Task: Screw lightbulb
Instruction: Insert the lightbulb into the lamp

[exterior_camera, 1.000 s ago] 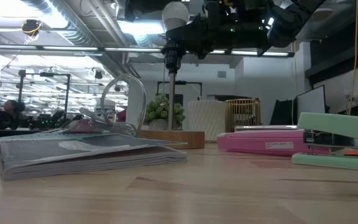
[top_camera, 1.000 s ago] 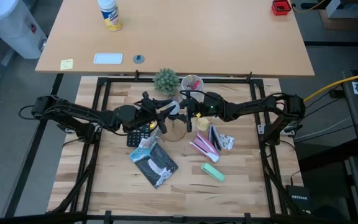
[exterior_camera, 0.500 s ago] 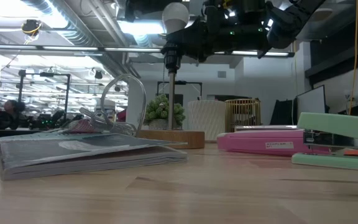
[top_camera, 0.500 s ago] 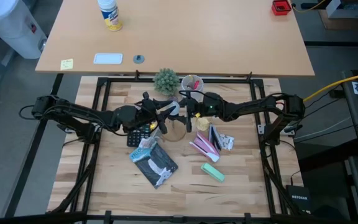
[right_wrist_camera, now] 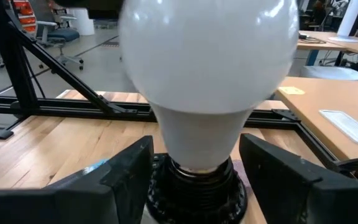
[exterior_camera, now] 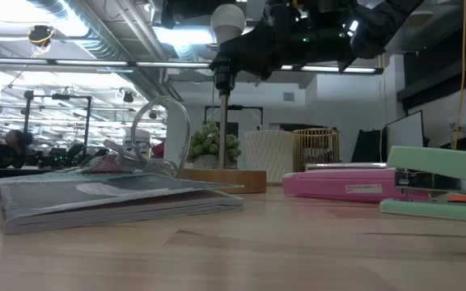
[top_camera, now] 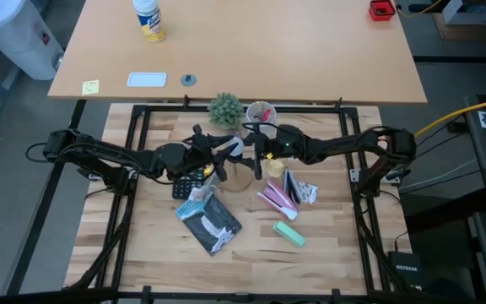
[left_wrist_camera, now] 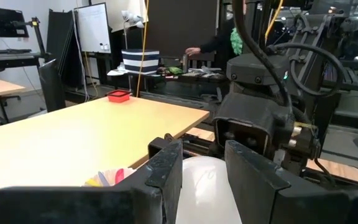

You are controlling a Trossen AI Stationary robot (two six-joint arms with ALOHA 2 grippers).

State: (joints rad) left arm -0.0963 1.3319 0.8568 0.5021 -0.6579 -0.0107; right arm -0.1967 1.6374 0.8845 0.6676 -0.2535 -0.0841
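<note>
Lightbulb (right_wrist_camera: pixel 207 74) between right end effector (right_wrist_camera: pixel 197 171) fingers.

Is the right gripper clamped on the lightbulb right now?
No: in the right wrist view the right gripper stands open, both fingers clear of the lightbulb seated in its black socket.

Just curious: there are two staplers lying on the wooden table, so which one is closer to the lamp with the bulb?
The pink stapler, lying just right of the round wooden lamp base; the mint-green stapler lies farther toward the table's front edge.
</note>
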